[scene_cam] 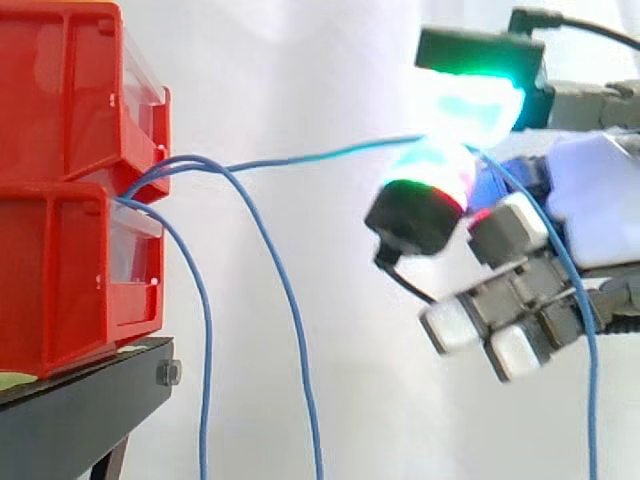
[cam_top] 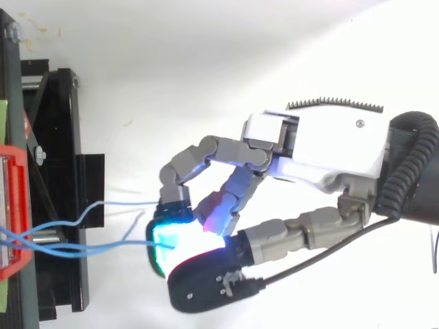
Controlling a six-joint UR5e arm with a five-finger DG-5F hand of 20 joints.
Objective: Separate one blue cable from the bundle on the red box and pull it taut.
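Two stacked red bins [scene_cam: 70, 200] stand at the left on a black stand [scene_cam: 80, 410]. A bundle of thin blue cables [cam_top: 48, 236] comes out between the bins. One blue cable [scene_cam: 320, 155] runs almost straight from the bins rightward to my hand [scene_cam: 600, 200], pinched between glowing cyan and green fingertips [scene_cam: 440, 165]. Its free end [scene_cam: 590, 340] hangs down past the palm. Two other blue cables [scene_cam: 290, 310] droop in loops from the bins. From above, the hand [cam_top: 329, 147] sits right of the stand with its fingers curled together.
The black stand [cam_top: 62, 171] and the red bin's edge [cam_top: 14, 205] lie along the left side in the top view. A white curtain backs the scene. Open room lies between the bins and the hand.
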